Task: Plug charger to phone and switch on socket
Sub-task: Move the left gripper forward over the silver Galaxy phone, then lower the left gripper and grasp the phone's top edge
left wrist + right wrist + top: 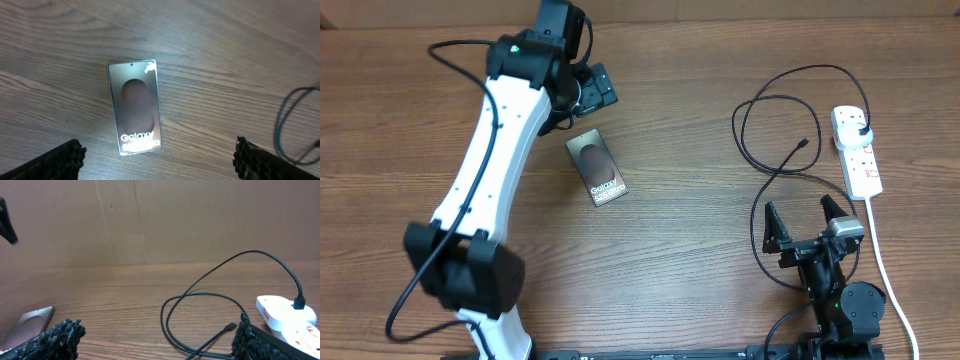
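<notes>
The phone [598, 168] lies flat on the wooden table, its "Galaxy" lettering at the near end; it also shows in the left wrist view [134, 106] and at the lower left of the right wrist view [30, 323]. My left gripper [588, 95] is open and empty, above and just behind the phone [160, 160]. The charger cable [770, 130] lies in loops at the right, its connector tip [805, 143] free on the table [230, 327] and its black plug [861, 131] sitting in the socket [857, 150]. My right gripper [804, 222] is open and empty, in front of the loops [160, 340].
The socket's thick white cord [885, 270] runs toward the front edge past the right arm's base. A cardboard wall [150, 220] stands behind the table. Part of the black cable shows at the right edge of the left wrist view [287, 120].
</notes>
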`<state>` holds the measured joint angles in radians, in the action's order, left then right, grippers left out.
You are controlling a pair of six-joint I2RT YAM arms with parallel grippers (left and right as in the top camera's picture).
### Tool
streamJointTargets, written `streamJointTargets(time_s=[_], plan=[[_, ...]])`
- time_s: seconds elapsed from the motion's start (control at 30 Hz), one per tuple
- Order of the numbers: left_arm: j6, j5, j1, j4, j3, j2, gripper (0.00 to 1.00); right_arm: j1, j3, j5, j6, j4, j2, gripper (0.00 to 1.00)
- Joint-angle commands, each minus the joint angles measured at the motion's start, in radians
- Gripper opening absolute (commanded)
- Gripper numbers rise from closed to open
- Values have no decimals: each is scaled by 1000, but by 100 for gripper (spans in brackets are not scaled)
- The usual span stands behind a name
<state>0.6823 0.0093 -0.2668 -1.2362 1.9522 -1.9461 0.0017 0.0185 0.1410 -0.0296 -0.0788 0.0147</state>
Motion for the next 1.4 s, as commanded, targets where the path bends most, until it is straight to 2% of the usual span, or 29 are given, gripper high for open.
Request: streamJointTargets(time_s=[0.0,0.47,0.73,0.93,1.37], plan=[[45,-20,-5,-16,22,-86,100,4,-10,-6,2,5,-12,100],[61,-17,-5,-12,21,-236,100,4,-10,-6,1,5,-12,100],[142,18,-5,-32,15,-258,100,4,-10,-6,2,5,-12,100],[123,17,-9,-20,-28,-258,100,4,-10,-6,1,5,-12,100],[53,66,-10,123,-216,-258,100,4,-10,-6,2,5,-12,100]])
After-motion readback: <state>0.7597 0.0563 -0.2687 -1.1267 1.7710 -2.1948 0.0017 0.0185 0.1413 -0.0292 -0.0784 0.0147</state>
